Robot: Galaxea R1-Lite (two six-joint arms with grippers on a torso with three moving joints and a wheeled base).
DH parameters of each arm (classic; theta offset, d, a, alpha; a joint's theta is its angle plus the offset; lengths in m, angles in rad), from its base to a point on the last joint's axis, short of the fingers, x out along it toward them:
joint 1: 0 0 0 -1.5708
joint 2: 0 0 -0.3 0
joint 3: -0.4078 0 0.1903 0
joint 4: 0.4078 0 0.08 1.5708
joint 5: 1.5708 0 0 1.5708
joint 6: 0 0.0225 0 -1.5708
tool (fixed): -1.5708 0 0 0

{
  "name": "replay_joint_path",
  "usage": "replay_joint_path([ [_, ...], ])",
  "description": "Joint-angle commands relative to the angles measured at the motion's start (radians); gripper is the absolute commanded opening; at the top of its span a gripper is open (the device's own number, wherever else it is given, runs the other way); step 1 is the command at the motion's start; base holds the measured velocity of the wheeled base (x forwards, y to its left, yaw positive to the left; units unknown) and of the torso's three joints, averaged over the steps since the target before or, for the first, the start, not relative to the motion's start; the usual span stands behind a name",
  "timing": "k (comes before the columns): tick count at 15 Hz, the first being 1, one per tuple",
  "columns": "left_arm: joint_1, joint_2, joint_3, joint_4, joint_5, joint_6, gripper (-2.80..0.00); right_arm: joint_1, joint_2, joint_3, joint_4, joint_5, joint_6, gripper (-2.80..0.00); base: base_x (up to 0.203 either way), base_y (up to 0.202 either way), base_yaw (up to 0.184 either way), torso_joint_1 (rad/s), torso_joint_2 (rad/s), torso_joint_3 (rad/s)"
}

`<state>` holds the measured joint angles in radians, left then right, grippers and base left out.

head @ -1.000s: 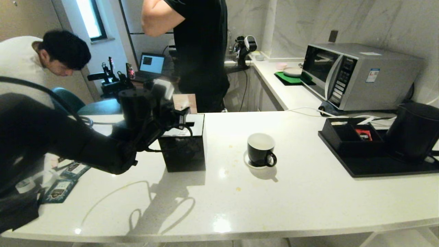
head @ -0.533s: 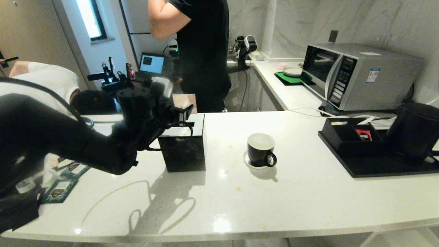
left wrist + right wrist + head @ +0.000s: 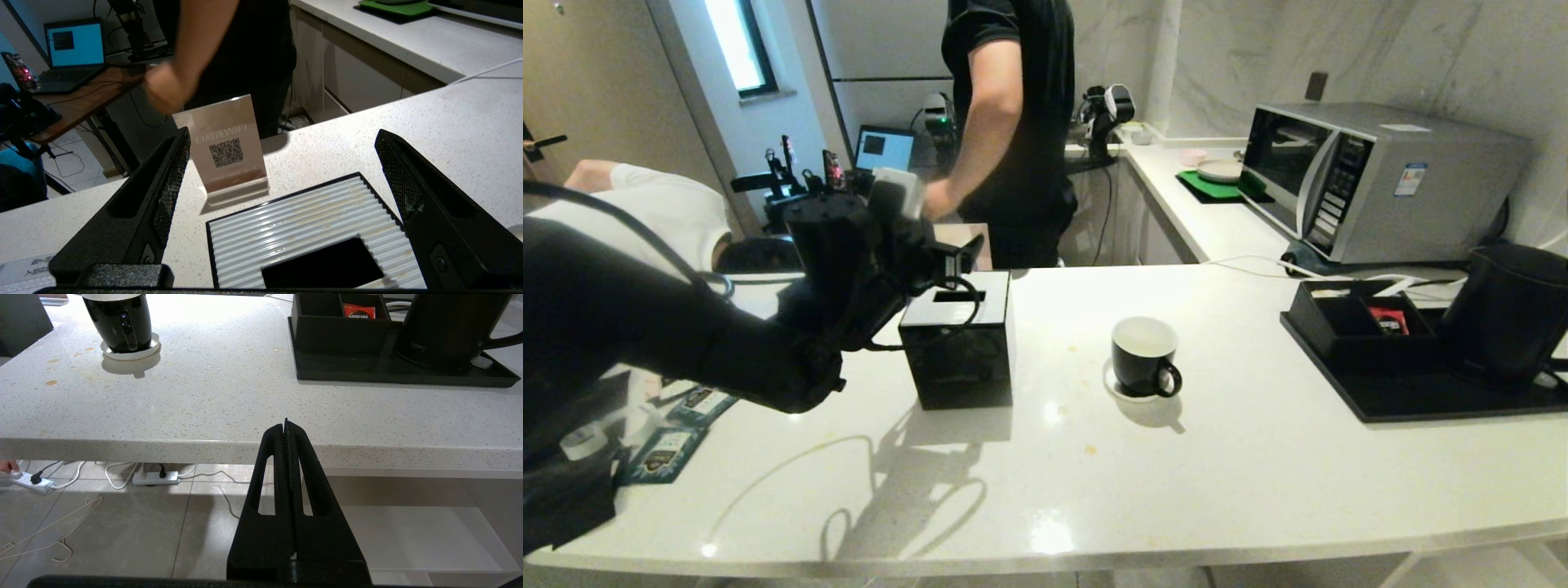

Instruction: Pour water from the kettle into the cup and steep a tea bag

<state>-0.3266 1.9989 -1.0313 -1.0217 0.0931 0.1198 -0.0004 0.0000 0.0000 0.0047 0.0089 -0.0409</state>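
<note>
The black cup point(image 3: 1143, 355) with a white inside stands on its small saucer point(image 3: 1111, 387) mid-counter; I cannot make out water in it. The black kettle point(image 3: 1507, 314) sits at the far right on a black tray point(image 3: 1421, 400). My left gripper point(image 3: 957, 263) hovers open over the back of the black tissue box point(image 3: 960, 347), nothing between its fingers point(image 3: 173, 179). My right gripper point(image 3: 286, 422) is shut and empty, just off the counter's front edge and above its top, facing the cup point(image 3: 118, 318) and kettle point(image 3: 445, 330). Flat teal packets point(image 3: 670, 449) lie at the left; I cannot tell whether any is a tea bag.
A WiFi sign point(image 3: 226, 147) stands behind the tissue box point(image 3: 306, 237). A red sachet point(image 3: 1388, 320) lies in the tray's organiser. A microwave point(image 3: 1372, 180) is at the back right. A person in black point(image 3: 1013, 122) stands behind the counter; another in white point(image 3: 645, 204) bends at the left.
My left gripper has opened wider and lifted slightly above the tissue box. The person in black has lowered an arm; the person in white has bent down.
</note>
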Motion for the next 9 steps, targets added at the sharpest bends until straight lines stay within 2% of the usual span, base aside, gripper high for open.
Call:
replay_joint_path([
  [1, 0.002, -0.03, 0.003, -0.006, 0.002, 0.0, 0.0, 0.0, 0.002, 0.0, 0.0, 0.0, -0.001, -2.8, 0.0, 0.0, 0.0, 0.0, 0.0, 0.0],
  [6, 0.005, -0.12, 0.112, -0.006, 0.0, 0.0, 0.0, 0.0, 0.002, 0.0, 0.0, 0.0, -0.001, -2.8, 0.0, 0.0, 0.0, 0.0, 0.0, 0.0],
  [9, 0.006, -0.154, 0.131, -0.006, 0.002, 0.0, 0.0, 0.0, 0.002, 0.0, 0.0, 0.0, -0.001, -2.8, 0.0, 0.0, 0.0, 0.0, 0.0, 0.0],
])
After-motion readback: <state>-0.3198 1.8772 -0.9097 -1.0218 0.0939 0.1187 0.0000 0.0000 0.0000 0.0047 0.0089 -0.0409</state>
